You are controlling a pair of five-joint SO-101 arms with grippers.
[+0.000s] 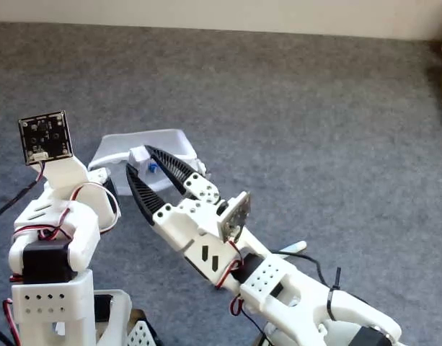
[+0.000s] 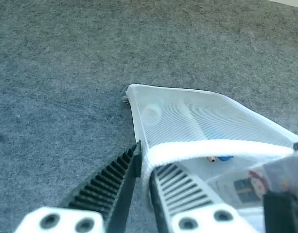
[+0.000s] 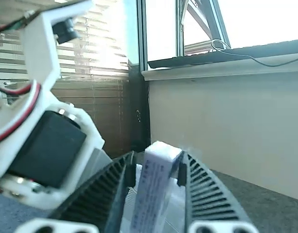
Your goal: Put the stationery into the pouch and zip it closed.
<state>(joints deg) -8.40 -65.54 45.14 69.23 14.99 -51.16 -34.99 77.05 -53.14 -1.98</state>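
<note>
Label [image 3: 148,196] on white block [image 3: 157,167] unreadable tbh; block clamped by right gripper [image 3: 158,158] over pouch [image 2: 202,116], rim pinched by left gripper [image 2: 145,160].

Left gripper [image 2: 143,160] pinched on pouch [image 2: 212,116] rim — right gripper [image 3: 156,160] clamps white block [image 3: 151,194], arm outstretched

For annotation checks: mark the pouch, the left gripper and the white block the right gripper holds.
pouch [image 2: 197,116]: left wrist view, on its mesh side.
left gripper [image 2: 144,162]: left wrist view, midway between its fingertips, at the pouch's rim.
white block [image 3: 153,189]: right wrist view, on its printed face.
</note>
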